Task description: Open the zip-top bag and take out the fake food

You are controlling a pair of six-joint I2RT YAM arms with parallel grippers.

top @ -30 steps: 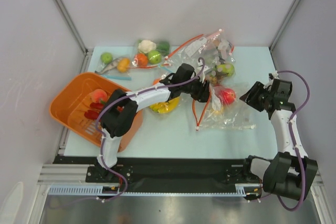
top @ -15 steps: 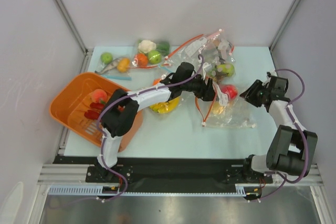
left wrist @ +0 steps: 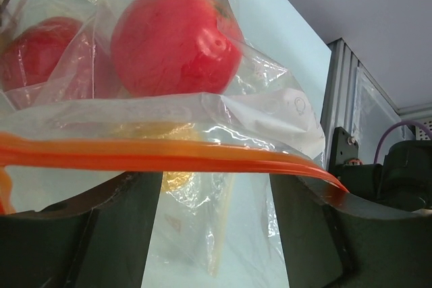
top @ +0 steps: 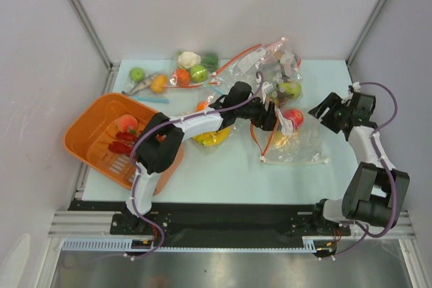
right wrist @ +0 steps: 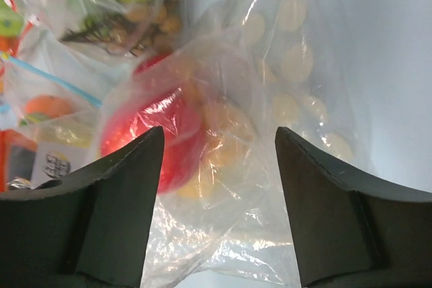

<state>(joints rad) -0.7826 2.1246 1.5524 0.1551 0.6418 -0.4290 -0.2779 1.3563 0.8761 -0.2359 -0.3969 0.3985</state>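
The pale blue table [top: 223, 166] fills the overhead view, and the left arm [top: 189, 123] and right arm [top: 368, 153] reach over it from their bases at 6 o'clock. The orange basket [top: 81, 148] sits at the table's 9 o'clock edge and holds a peach-coloured fruit [top: 125, 123] and some dark-red toy pieces [top: 120, 145]. The zip-top bag [top: 297, 148] lies crumpled at about 3 o'clock from the table's middle, clear plastic printed with pale dots. A heap of other bags [top: 266, 64] lies at its 12 o'clock, one of them holding a green apple [top: 290, 89]. A yellow banana bunch [top: 212, 137] shows under the left forearm near the table's centre. The left gripper [top: 268, 118] is at the bag's 10 o'clock corner. In its wrist view the fingers [left wrist: 74, 234] stand wide apart with nothing pinched. The orange-red zip strip [left wrist: 169, 156] crosses the gap from 9 to 3 o'clock just past the tips; whether it rests on them is hard to tell. The right gripper [top: 320, 111] hangs at the bag's 2 o'clock, apart from the plastic in the overhead view. Its jaws are also spread wide and grip nothing, and the bag shows beyond them. The red apple [top: 292, 119] is inside the bag at its 12 o'clock end, just beside the left gripper. It bulges against the film in the left wrist view, where a second red shape [left wrist: 37, 52] shows behind it at 9 o'clock.
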